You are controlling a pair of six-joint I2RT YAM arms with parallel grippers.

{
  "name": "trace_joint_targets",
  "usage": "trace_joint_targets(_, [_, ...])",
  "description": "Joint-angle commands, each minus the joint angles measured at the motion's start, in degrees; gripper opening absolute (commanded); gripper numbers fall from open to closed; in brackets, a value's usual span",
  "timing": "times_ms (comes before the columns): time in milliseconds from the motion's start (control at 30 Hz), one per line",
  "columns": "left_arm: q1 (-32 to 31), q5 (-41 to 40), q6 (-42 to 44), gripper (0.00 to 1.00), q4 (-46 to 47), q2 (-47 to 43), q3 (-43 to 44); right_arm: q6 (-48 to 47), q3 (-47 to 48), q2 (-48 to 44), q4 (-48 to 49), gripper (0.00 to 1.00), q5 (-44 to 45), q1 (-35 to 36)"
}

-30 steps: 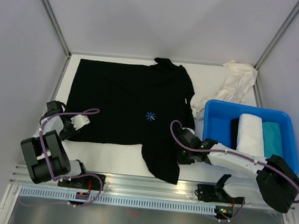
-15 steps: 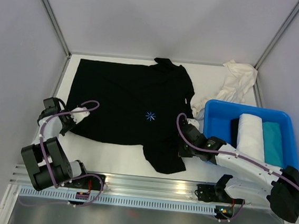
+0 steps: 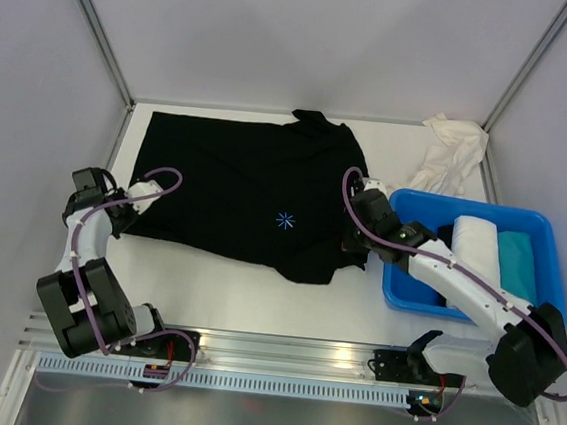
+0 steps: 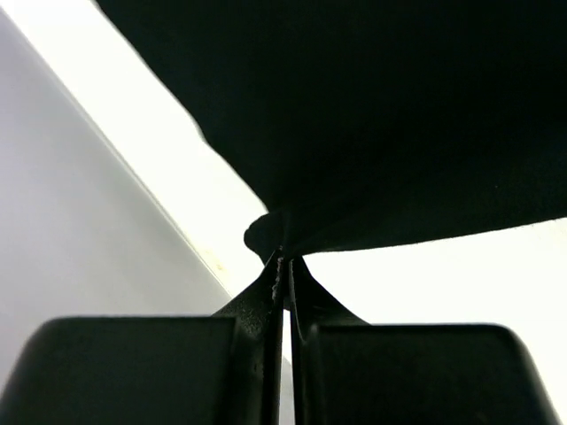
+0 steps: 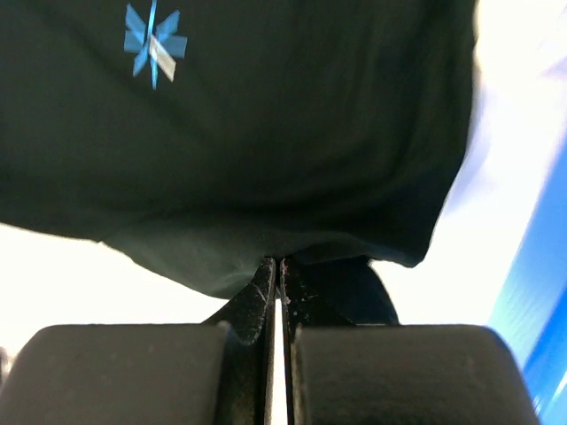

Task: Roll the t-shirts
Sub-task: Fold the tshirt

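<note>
- Here, black t-shirt (image 3: 251, 184) spread flat on the table (image 3: 226, 292), from 9 o'clock through the centre to 12 o'clock in the top view; star mark (image 3: 285, 220) face up near the centre.
- At 9 o'clock, left gripper (image 4: 283, 258) closed tight on the near-left hem corner; cloth drawn into a small peak between the jaws.
- At 3 o'clock of the star mark, right gripper (image 5: 276, 263) likewise clamped on a bunched fold of the near-right shoulder, just beside the blue bin (image 3: 549, 268).
- Inside the bin, at 4 o'clock: white t-shirt (image 3: 475, 253) and teal t-shirt (image 3: 515, 265), side by side and touching, the white one clearly rolled; dark strip along the white roll's 9 o'clock side too hidden to name.
- At 1 o'clock, crumpled white cloth (image 3: 448, 153) in a loose heap, probably another shirt, trailing down toward the bin's far corner.
- Handling, as judged: light, limp, without stiffness of its own; prone to sag and wrinkle wherever unsupported; neither fragile nor slippery, with some drag against the tabletop.
- Best taken at hem corners or along a doubled edge, both ends at once, with the span between the two grips taut and level.
- Worth avoiding: a single pinch in mid-panel, likely to gather only one layer and bunch the rest.
- Risk, as judged: uneven pull from the two sides, giving a skewed fold and a slack roll apt to spring open.
</note>
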Motion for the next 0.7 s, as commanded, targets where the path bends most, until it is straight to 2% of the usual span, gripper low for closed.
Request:
trace_joint_targets(0, [0.07,5.27,-5.33,0.02,2.41,2.58,5.16,-6.20,5.04,3.93,5.54,0.00,-1.82,-4.23])
trace_joint_targets(100, [-0.54,7.04,-7.71,0.02,2.84,5.56,8.06,-7.96,9.25,8.24,7.23,0.00,-2.10,-7.05])
trace_joint_targets(433, [-2.13,4.58,-13.07,0.02,8.12,15.94,15.36,-10.34,22.79,25.89,9.08,0.00,-3.67,-13.38])
trace_joint_targets(667, [-3.97,1.33,-14.30,0.02,10.32,23.50,21.07,-9.91,29.38,32.41,9.08,0.00,-4.38,-15.32])
